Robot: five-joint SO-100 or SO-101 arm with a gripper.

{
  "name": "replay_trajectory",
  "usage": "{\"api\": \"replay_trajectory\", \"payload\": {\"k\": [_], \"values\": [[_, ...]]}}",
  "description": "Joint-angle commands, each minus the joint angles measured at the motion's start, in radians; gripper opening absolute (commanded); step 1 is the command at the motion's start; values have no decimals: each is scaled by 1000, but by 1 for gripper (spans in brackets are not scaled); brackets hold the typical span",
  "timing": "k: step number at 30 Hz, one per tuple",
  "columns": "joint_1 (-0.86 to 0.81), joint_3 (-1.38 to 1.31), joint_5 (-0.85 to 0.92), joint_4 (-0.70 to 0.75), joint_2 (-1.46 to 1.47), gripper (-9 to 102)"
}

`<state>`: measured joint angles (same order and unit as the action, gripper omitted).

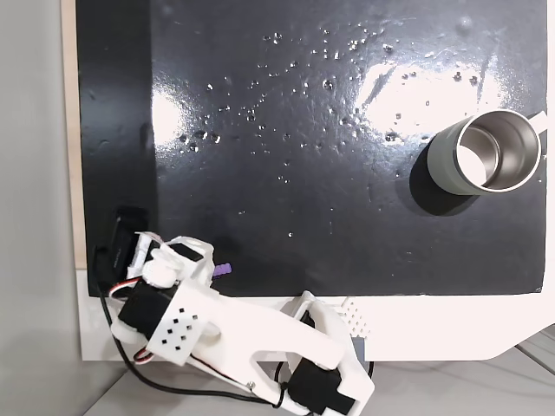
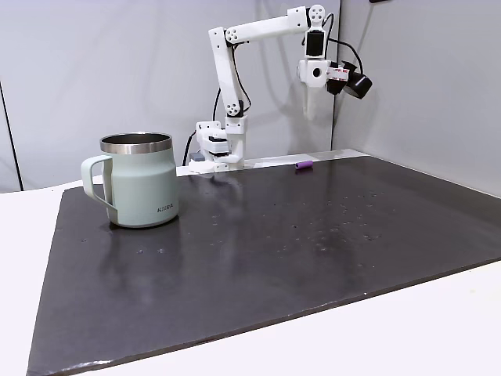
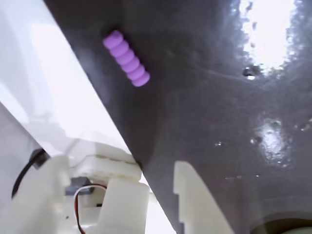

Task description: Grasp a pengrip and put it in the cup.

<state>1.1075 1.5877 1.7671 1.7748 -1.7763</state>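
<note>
**Pengrip on the mat edge, arm up above it, nothing grasped**

Handling call: the pengrip [image 3: 126,58] reads as light, soft rubber or silicone. It should squash under the fingers and grip well, but being a cylinder lying on its side it may roll if nudged off-centre. Best bet: close across its short axis at mid-length, fingers on the two long flanks, not end to end.

Look: short lilac tube, ribbed in rings along its length, matte. In the wrist view it sits at about 11 o'clock, lying diagonally, just beside the mat's white border.

Position: in a fixed view it's at about 7 o'clock on the black mat [image 1: 329,173], poking out from under the arm; the cup [image 1: 487,152] is well apart at about 2 o'clock, upright, mouth open, empty as far as I can see. From the side, the pengrip [image 2: 304,165] lies flat with the gripper [image 2: 311,110] hanging above it, clear of the mat.

Gripper [image 3: 161,190]: fingers show a gap and hold nothing.
</note>
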Motion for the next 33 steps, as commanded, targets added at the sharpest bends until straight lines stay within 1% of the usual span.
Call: {"api": "replay_trajectory", "payload": {"k": [1, 5, 10, 19, 24, 28, 31, 33], "values": [[51, 46, 25, 11, 2, 28], [81, 109, 28, -32, 34, 28], [54, 106, 49, -106, 98, 28], [-55, -64, 149, -164, 249, 29], [-46, -89, 150, -190, 293, 29], [-28, -18, 149, -230, 272, 29], [-9, 123, 149, -301, 199, 29], [6, 255, 149, -374, 120, 29]]}}
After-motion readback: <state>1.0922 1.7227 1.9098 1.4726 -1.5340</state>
